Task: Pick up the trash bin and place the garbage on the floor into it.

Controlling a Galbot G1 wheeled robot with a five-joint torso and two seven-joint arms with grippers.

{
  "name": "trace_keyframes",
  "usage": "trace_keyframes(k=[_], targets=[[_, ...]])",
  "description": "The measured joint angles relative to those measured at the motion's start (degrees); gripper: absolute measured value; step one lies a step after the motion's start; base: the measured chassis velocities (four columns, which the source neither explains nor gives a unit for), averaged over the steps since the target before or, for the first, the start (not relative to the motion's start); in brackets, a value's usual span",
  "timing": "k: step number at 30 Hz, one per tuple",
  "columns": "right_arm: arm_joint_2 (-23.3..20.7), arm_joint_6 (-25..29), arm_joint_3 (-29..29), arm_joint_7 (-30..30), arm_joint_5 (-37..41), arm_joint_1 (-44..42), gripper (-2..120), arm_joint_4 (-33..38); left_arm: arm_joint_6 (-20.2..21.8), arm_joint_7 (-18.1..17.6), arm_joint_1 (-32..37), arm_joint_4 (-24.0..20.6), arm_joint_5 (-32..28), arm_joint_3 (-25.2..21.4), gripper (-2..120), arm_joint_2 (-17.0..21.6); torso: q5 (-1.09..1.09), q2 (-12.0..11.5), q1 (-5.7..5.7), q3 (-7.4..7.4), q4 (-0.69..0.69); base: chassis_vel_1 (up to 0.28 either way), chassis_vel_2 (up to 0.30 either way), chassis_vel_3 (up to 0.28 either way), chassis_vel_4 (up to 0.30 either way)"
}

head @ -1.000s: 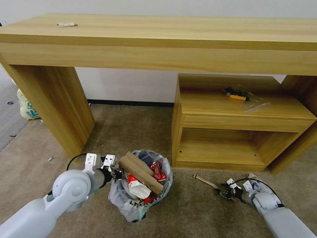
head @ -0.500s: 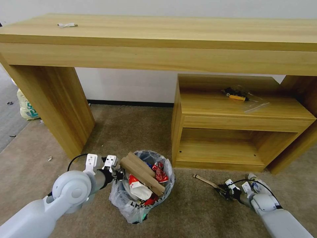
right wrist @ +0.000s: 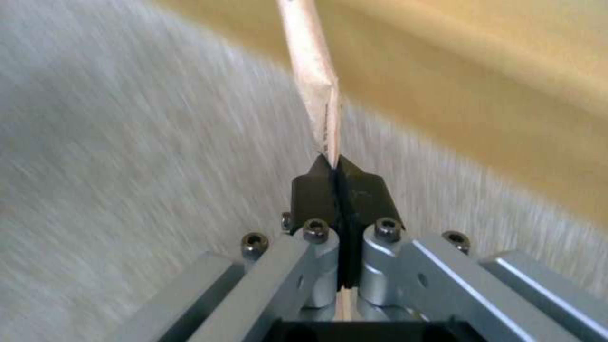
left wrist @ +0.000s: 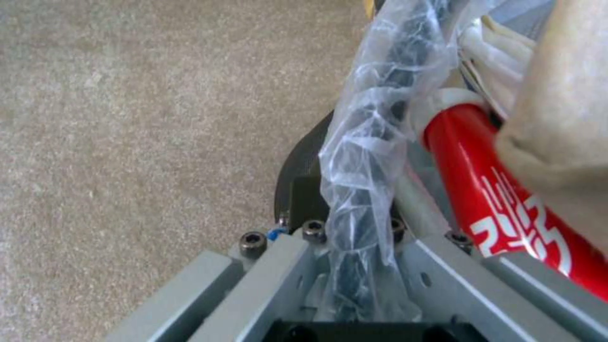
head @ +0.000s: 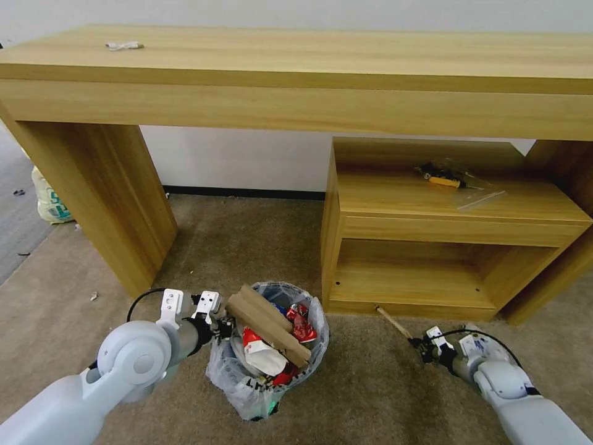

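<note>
The right claw, clamped on the wooden stick, is now swinging it up off the floor, while the left claw is pinching the trash bin rim, so binning comes next.

wall: plain white wall with a dark skirting strip at its foot, well beyond both grippers.
floor: beige-brown short-pile carpet, lying under the left gripper and the right gripper.
grey carpet: joins it far out on the left gripper's outer side.
desk: long, light wood, its top running above and beyond both grippers.
desk leg: thick panel, standing beyond the left gripper.
low cabinet: same wood, just beyond the right gripper, open shelf below.
light: soft, even.
</note>
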Motion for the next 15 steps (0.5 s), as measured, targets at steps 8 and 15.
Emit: trace_keyframes(k=[8, 15], targets=[[-3.0, -0.3, 1.8, 1.9, 5.5, -6.2, 0, 22.1, 0.0, -1.2, 0.6, -1.2, -0.4, -0.6, 0, 0.1, -0.05, 0.0, 0.00, -0.01, 0.02, 0.000, 0.000, 0.000, 0.000], [-4.0, -2.6, -0.5, 4.7, 10.6, -4.1, 0, 35.7, 0.0, -1.1, -0.5, -0.6, -0.6, 0.7, 0, -0.1, -0.03, 0.0, 0.00, -0.01, 0.00, 0.000, 0.000, 0.000, 0.000]])
